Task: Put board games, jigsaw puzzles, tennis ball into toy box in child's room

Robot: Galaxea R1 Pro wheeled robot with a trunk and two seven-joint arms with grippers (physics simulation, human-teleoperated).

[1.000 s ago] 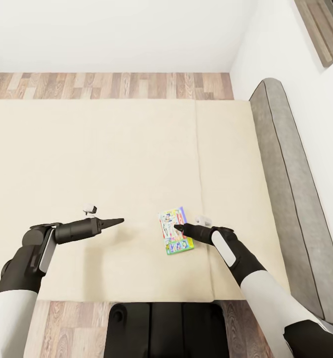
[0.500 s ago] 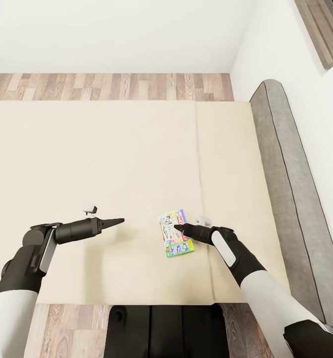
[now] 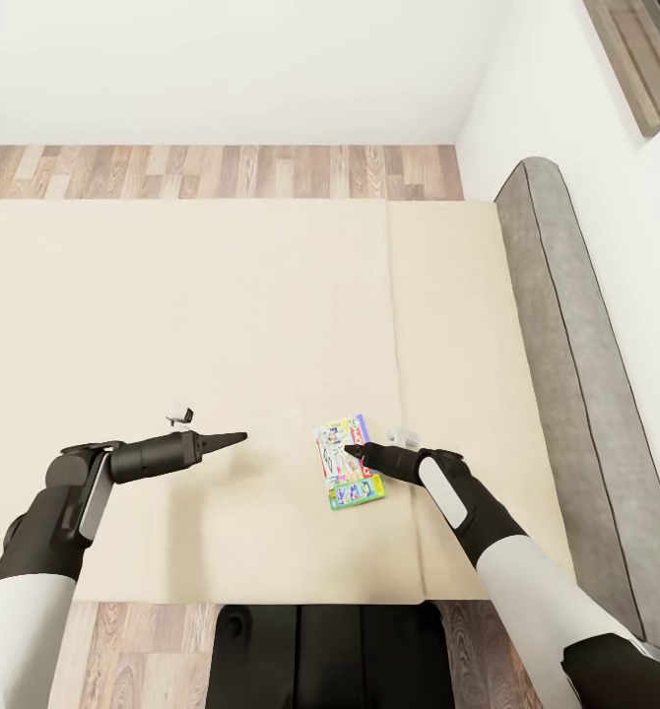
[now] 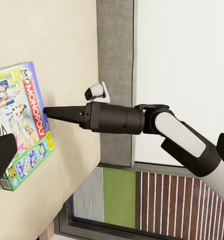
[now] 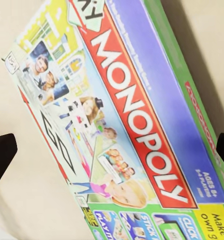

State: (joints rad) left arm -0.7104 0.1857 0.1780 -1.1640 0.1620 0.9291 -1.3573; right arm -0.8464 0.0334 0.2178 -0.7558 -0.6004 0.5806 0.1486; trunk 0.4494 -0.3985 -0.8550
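Note:
One board game [image 3: 349, 463], a flat Monopoly box with a red title band and green edge, lies on the cream bed [image 3: 222, 295] near its front edge. My right gripper [image 3: 351, 451] hovers just over the box, open. In the right wrist view its fingertips [image 5: 1, 152] sit far apart at either side of the cover [image 5: 122, 125]. My left gripper [image 3: 235, 436] hangs above bare mattress, left of the box and apart from it. It is open with nothing between its fingers [image 4: 0, 160]. The left wrist view has the box [image 4: 19, 120] and the right gripper [image 4: 49, 112].
A padded grey headboard [image 3: 566, 345] runs along the bed's right side against the white wall. Wood-plank floor [image 3: 222, 169] lies beyond the far edge of the mattress. My dark base [image 3: 320, 650] stands at the near edge. A window frame [image 4: 117, 200] is beside the headboard.
The whole picture has slid down a few pixels, which is a camera shift. Both arms and the box hold their places.

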